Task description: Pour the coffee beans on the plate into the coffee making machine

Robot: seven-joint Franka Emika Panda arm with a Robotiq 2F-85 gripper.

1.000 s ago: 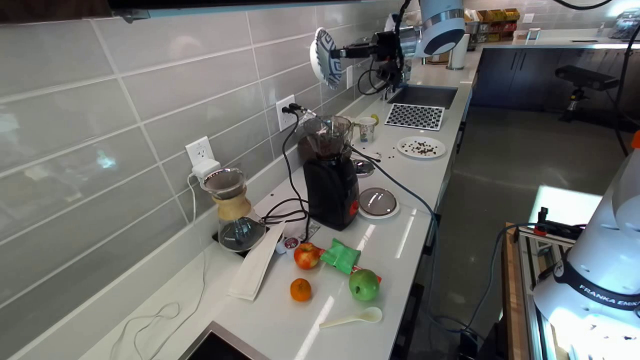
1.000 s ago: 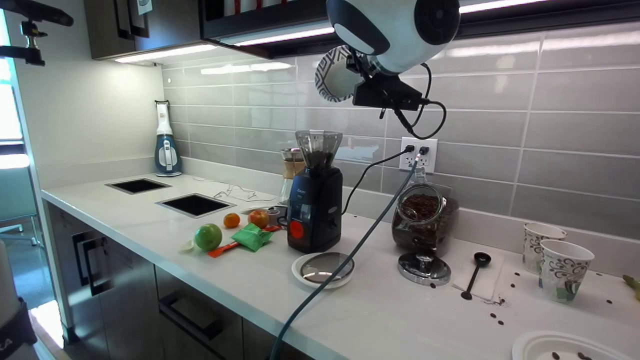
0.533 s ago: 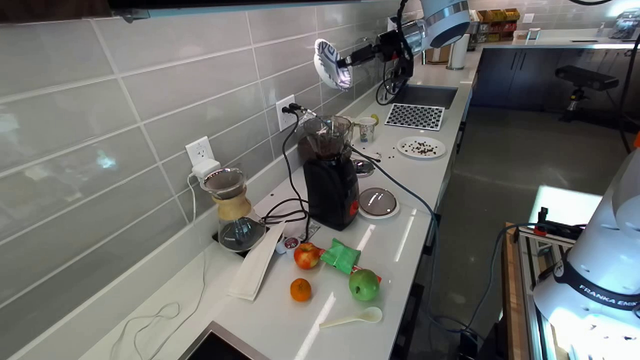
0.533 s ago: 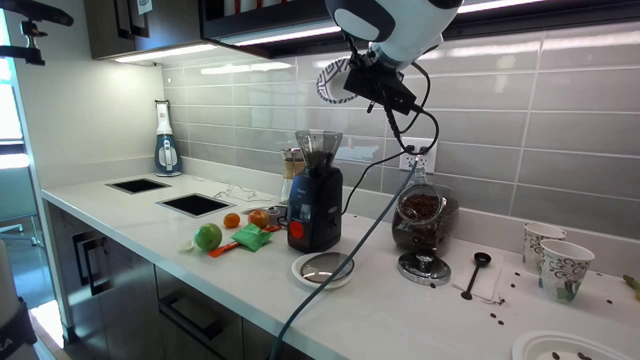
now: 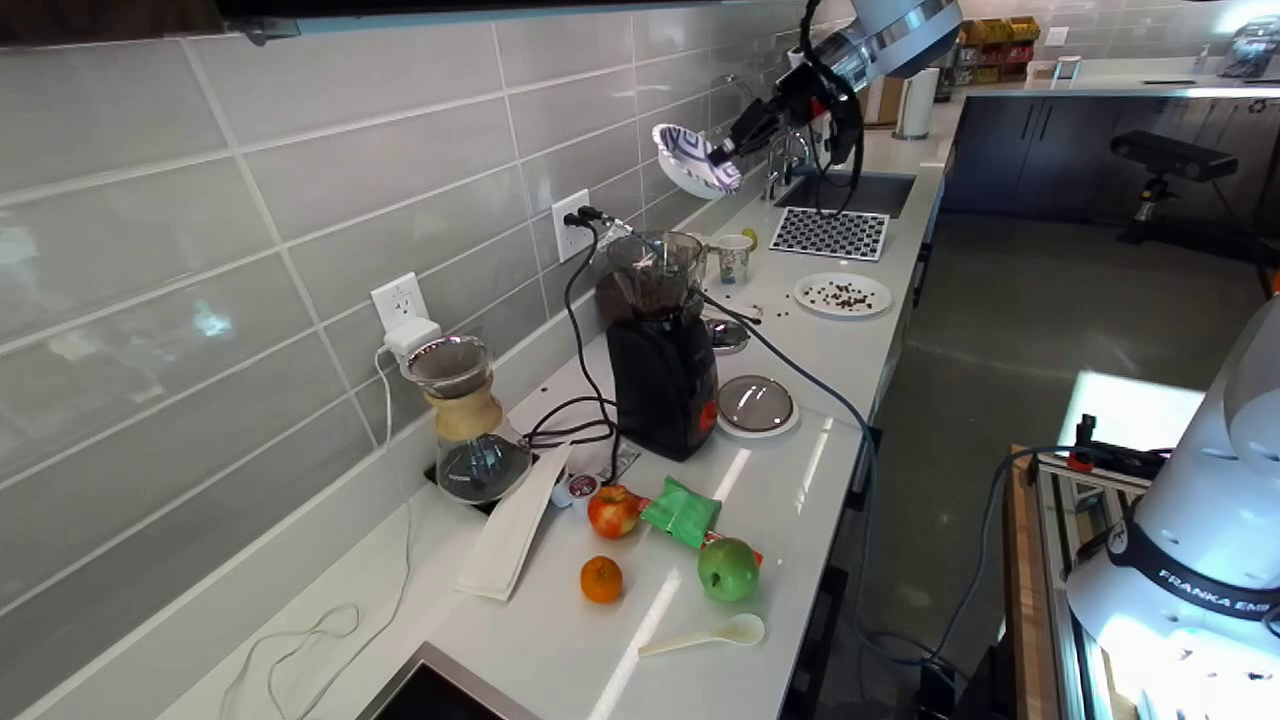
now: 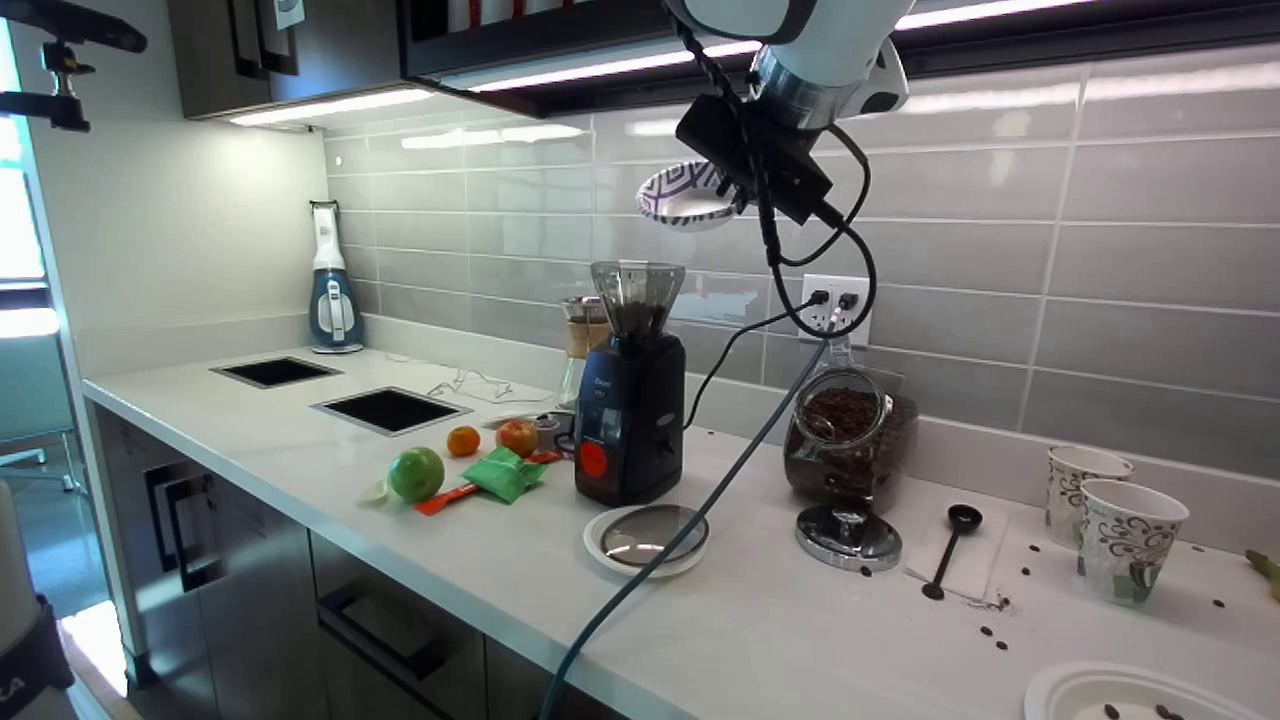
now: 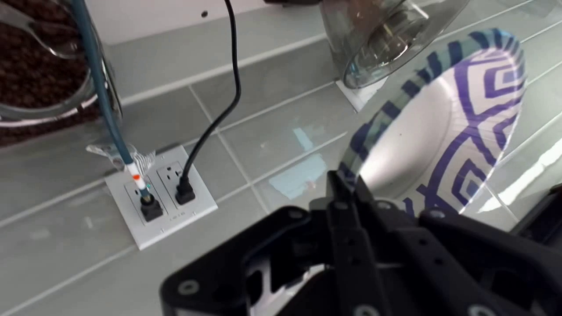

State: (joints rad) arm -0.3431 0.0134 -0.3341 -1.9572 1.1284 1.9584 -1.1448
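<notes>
My gripper (image 7: 351, 182) is shut on the rim of a white bowl with a blue-purple pattern (image 7: 474, 127). The bowl also shows in both exterior views (image 5: 690, 165) (image 6: 680, 200), tilted, in the air near the tiled wall. The wrist view shows its white inside with one tiny dark speck. The black coffee machine (image 5: 660, 385) (image 6: 630, 420) has a red button and a clear hopper (image 7: 386, 39) with dark contents; the bowl hangs higher than the hopper, off to one side. Coffee beans (image 5: 845, 294) lie scattered on a white plate (image 5: 882, 297) (image 6: 1045, 690) farther along the counter.
A glass jar of beans (image 6: 850, 430) stands beside the machine with a cord (image 6: 740, 470) crossing in front. Paper cups (image 6: 1130, 540), a black spoon (image 6: 950, 550) and a plate with a lid (image 6: 640, 535) are on the counter. A glass carafe (image 5: 480, 440) and fruit stand nearby.
The held bowl has turned from almost upright on edge to a more level tilt, and has come lower. The gripper now points more downward. The plate, beans and machine have not moved.
</notes>
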